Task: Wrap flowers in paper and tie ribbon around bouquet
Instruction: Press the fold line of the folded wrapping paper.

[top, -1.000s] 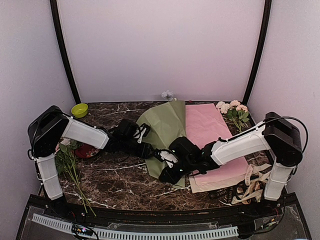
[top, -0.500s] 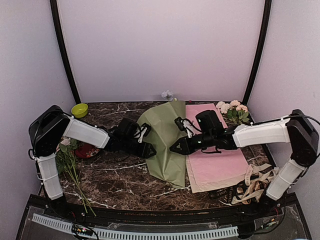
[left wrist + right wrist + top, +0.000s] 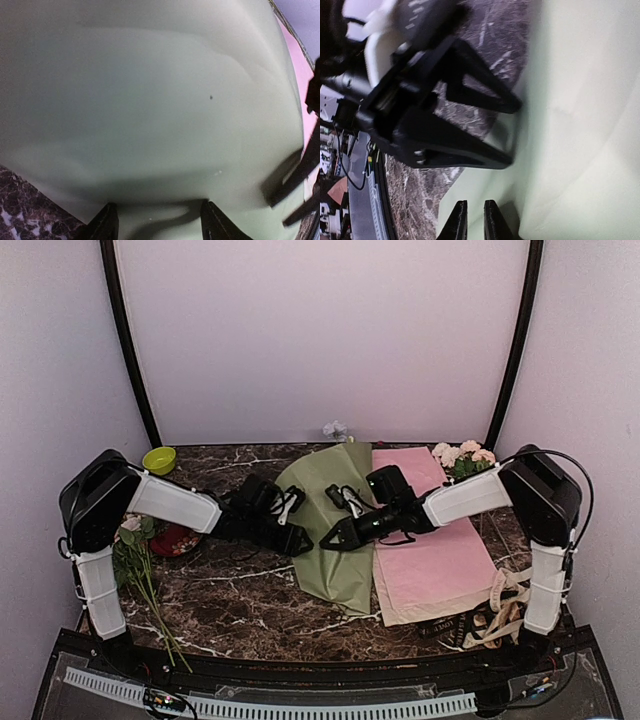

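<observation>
We see the large rectangular sheet of matte, creased sage-green paper (image 3: 318,483) lying open at the middle of the dark marble-patterned table (image 3: 240,590). Its long axis runs from the back wall towards the near edge, leaning slightly, so one narrow end points away from the arms and the other towards them. Its right long edge lies against the flat pink paper sheet (image 3: 440,565); we cannot tell whether the two overlap. At the paper's left edge sits the left gripper (image 3: 303,541), its black fingers spread apart with both tips at the sheet's border. In the left wrist view the paper (image 3: 150,100) fills nearly everything ahead of those parted fingers (image 3: 103,226), and we cannot tell whether they touch it. Facing it from the right, the right gripper (image 3: 328,538) reaches over the paper's middle. In the right wrist view its fingertips (image 3: 457,222) are drawn almost together with only a thin slit between them, and we cannot tell whether they pinch any of the sheet. The two grippers are near each other but apart. The bunch of flowers (image 3: 135,558), with broad green leaves and long green stems, lies well apart at the table's left side beside the left arm's base, stems pointing to the near edge. At the near right corner lies the narrow black ribbon with pale lettering (image 3: 452,624), just beside a wider cream-beige ribbon (image 3: 505,605). Pink-and-white blossoms (image 3: 465,458) sit at the far right and a small lime-green bowl (image 3: 158,460) at the far left.
</observation>
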`<state>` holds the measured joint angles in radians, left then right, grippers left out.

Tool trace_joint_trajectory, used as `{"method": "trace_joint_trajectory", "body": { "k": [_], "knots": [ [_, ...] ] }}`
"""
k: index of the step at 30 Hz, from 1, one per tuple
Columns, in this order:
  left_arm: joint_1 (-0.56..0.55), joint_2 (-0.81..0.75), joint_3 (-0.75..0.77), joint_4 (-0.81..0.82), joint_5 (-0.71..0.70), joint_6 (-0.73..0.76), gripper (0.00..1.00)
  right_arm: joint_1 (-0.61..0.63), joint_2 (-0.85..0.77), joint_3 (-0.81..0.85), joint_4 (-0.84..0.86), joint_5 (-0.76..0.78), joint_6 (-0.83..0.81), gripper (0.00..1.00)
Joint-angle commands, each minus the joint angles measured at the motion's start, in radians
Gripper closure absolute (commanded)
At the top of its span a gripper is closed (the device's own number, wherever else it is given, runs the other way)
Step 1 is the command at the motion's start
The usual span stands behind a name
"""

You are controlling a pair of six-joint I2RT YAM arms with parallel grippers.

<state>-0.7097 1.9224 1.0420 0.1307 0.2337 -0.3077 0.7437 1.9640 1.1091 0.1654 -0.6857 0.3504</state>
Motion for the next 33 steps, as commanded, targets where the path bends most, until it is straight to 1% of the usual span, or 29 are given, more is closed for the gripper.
{"method": "trace_joint_trajectory", "body": {
  "k": [1,6,14,15,17,20,23,25,28,33],
  "knots": [
    [0.007,0.059,-0.006,-0.205,-0.035,0.034,0.42,-0.091,0.054,0.033,0.077,0.010,0.058,0.87],
    [0.014,0.087,0.007,-0.237,-0.032,0.058,0.42,-0.152,0.142,0.168,0.062,-0.018,0.081,0.87],
    [0.045,0.134,0.038,-0.278,-0.018,0.087,0.43,-0.228,0.175,0.212,0.184,-0.092,0.201,0.86],
    [0.051,0.136,0.038,-0.279,-0.014,0.085,0.43,-0.232,0.173,0.222,0.172,-0.086,0.196,0.86],
    [0.062,0.138,0.041,-0.279,-0.008,0.084,0.43,-0.225,0.160,0.237,0.089,-0.083,0.149,0.87],
    [0.079,0.139,0.044,-0.272,-0.008,0.085,0.43,-0.186,0.114,0.188,0.024,-0.127,0.053,0.87],
    [0.086,0.142,0.051,-0.268,-0.005,0.085,0.43,-0.135,0.046,0.136,-0.073,-0.119,-0.044,0.87],
    [0.087,0.142,0.052,-0.265,-0.001,0.083,0.43,-0.103,0.016,0.098,-0.112,-0.090,-0.077,0.87],
    [0.088,0.142,0.054,-0.260,0.003,0.078,0.43,-0.064,0.012,0.052,-0.182,-0.009,-0.119,0.87],
    [0.088,0.141,0.063,-0.269,-0.020,0.082,0.43,-0.009,0.017,-0.064,-0.176,0.070,-0.123,0.87]
  ]
}}
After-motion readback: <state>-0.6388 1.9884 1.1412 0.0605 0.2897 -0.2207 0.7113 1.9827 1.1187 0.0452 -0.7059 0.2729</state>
